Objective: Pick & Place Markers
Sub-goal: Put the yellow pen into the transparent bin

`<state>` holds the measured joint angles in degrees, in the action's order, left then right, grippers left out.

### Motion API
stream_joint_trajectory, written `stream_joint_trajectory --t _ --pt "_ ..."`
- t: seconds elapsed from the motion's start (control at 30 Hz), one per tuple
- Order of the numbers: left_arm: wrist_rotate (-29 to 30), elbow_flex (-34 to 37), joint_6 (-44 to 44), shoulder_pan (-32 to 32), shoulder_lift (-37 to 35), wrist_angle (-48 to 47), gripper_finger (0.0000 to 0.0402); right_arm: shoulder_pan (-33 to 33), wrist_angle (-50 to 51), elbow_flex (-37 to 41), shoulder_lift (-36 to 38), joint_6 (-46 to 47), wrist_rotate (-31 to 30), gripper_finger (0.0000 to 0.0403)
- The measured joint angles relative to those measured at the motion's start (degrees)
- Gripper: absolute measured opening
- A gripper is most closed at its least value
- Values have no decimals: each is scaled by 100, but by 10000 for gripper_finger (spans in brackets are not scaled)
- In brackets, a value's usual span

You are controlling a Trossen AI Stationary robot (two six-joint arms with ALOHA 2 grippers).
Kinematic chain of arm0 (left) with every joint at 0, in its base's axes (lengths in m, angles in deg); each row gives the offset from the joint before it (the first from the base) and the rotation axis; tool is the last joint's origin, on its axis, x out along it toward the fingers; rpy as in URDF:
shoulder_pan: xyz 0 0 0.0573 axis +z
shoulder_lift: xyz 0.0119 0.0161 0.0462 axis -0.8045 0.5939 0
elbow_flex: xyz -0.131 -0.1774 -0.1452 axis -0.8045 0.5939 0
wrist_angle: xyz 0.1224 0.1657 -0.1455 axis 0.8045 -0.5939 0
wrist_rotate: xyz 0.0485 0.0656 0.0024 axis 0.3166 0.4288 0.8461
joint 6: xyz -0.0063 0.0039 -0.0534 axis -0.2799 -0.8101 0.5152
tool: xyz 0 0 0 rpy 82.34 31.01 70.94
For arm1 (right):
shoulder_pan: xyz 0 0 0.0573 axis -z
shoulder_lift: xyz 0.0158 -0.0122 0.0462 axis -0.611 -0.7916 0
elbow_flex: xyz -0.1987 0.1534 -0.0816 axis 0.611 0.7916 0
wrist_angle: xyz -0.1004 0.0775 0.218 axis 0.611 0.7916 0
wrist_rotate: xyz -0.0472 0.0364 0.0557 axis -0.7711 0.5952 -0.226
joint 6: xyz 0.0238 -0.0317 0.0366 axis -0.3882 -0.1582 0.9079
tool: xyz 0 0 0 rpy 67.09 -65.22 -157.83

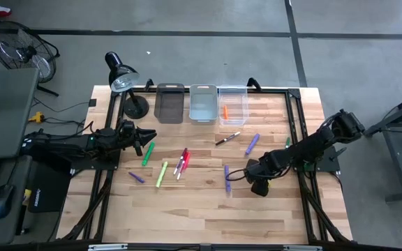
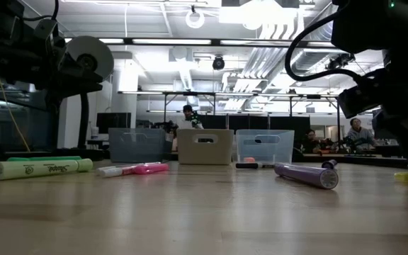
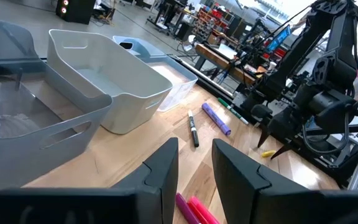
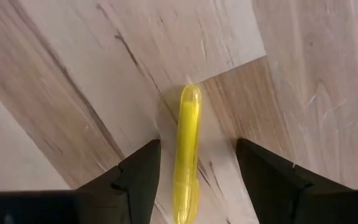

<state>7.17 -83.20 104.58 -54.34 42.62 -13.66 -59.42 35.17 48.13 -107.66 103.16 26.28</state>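
Right pincer (image 4: 194,168): released, fingers straddling yellow marker (image 4: 187,149) lying on wooden desk (image 4: 73,74); marker's near end cut off. Left pincer (image 3: 194,177): released, near grey bins (image 3: 104,87). Open-plan room behind.

1. A wooden table (image 1: 208,209) with a dark metal frame stands on a grey concrete floor (image 1: 368,49) crossed by dark seams.
2. At the table's ten o'clock corner, a black desk lamp (image 1: 122,77) leans over the boards.
3. Farther out at ten o'clock, a floor fan (image 1: 21,50) sits among loose cables.
4. At nine o'clock, a computer mouse (image 1: 1,200) glows blue on a side desk.
5. Beyond the table, an open workshop runs under white ceiling ducts (image 2: 261,53) and strip lights, with people seated at distant desks (image 2: 360,134).
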Motion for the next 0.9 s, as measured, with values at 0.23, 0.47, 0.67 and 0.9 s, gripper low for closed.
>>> stream_joint_trajectory --t 0.23,0.47,0.67,0.9 --pt "-2 0 0 2 0 -2 97 -2 24 7 -7 163 -124 168" --pt "-9 0 2 0 0 0 97 -2 65 13 -7 237 -155 121" --pt "-11 0 1 1 -1 -1 97 -2 53 15 -7 389 -167 86" --pt "-11 0 0 2 0 0 97 -4 28 15 -7 1175 -226 49"
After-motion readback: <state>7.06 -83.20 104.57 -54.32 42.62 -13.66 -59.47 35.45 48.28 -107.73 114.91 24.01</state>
